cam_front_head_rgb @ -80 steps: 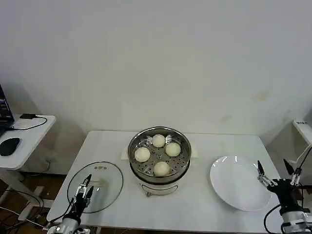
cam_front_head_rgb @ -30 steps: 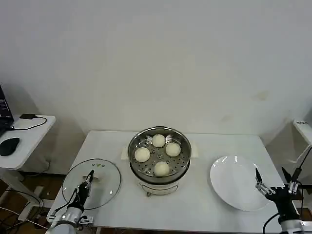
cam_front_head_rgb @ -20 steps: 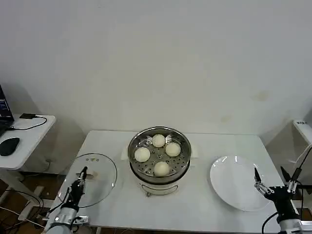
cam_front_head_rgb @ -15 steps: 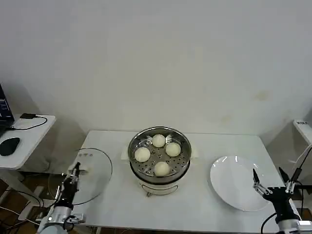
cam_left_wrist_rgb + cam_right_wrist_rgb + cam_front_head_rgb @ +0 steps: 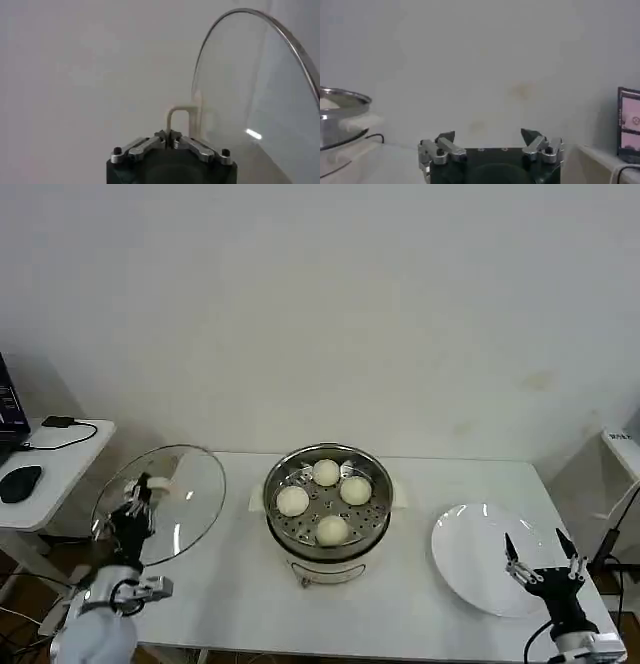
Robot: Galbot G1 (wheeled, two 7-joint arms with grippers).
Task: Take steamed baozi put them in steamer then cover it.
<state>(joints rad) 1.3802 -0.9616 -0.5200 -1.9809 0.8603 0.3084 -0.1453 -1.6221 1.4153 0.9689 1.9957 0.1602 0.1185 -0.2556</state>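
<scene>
- The cover's (image 5: 160, 502) lower rim is hidden behind the left gripper (image 5: 135, 502), which is clamped on its cream handle (image 5: 180, 120), holding it tilted in the air left of the steamer (image 5: 327, 509).
- Four baozi (image 5: 292, 501) sit on the perforated tray.
- The right gripper (image 5: 540, 561) hovers, fingers spread, over the near edge of the white plate (image 5: 470, 554).
</scene>
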